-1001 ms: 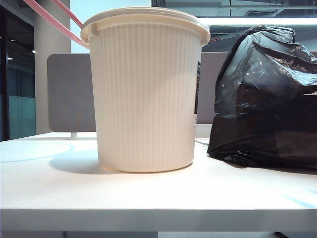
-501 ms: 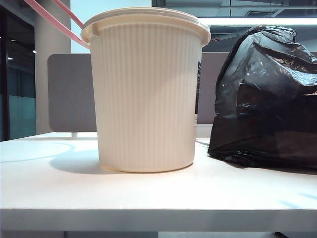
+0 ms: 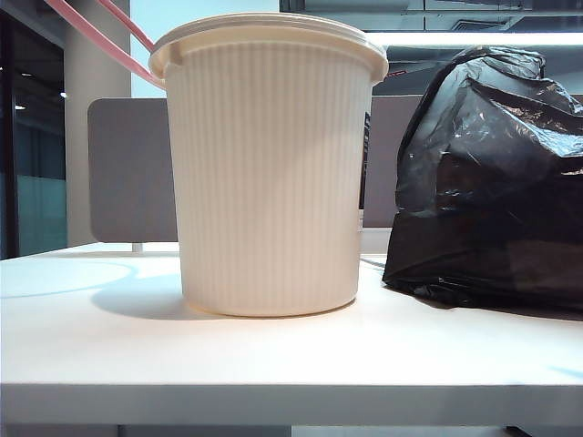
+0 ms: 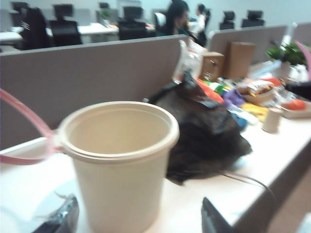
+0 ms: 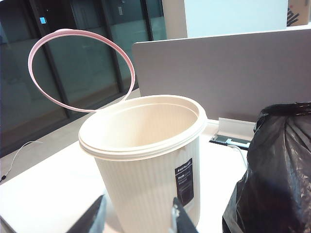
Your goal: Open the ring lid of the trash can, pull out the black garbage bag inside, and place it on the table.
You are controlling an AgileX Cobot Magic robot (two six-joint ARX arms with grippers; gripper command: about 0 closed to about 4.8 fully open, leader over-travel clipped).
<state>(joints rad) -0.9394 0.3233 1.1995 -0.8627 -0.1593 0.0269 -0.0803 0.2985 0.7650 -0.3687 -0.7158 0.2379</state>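
**Bag out on the table, ring lid swung open, both pincers empty**

Exterior view: the ribbed cream trash can (image 3: 269,168) stands upright on the white table (image 3: 273,364). The pink ring lid (image 3: 96,36) is tipped up and back from the can's rim on its left side, only part of the hoop showing. The black garbage bag (image 3: 492,182) sits on the table just to the right of the can, not touching it as far as can be seen. A grey-brown partition panel (image 3: 127,173) stands behind. Neither pincer shows here.

Left wrist view: the left gripper (image 4: 138,221) has its two dark fingertips spread wide with nothing between them. The trash can (image 4: 119,160) stands straight ahead of the fingers, its inside bare. The ring lid (image 4: 24,131) hangs off the can's rim to one side. The black garbage bag (image 4: 204,141) lies beyond the can, on the table (image 4: 243,189). The picture is blurred.

Right wrist view: the right gripper (image 5: 138,218) is also parted and holds nothing. The trash can (image 5: 146,155) stands just in front of its fingertips, a dark label strip (image 5: 183,182) facing them. The ring lid (image 5: 80,70) stands raised behind the rim, attached at the far edge. The black garbage bag (image 5: 274,170) rests beside the can on the table (image 5: 48,189).
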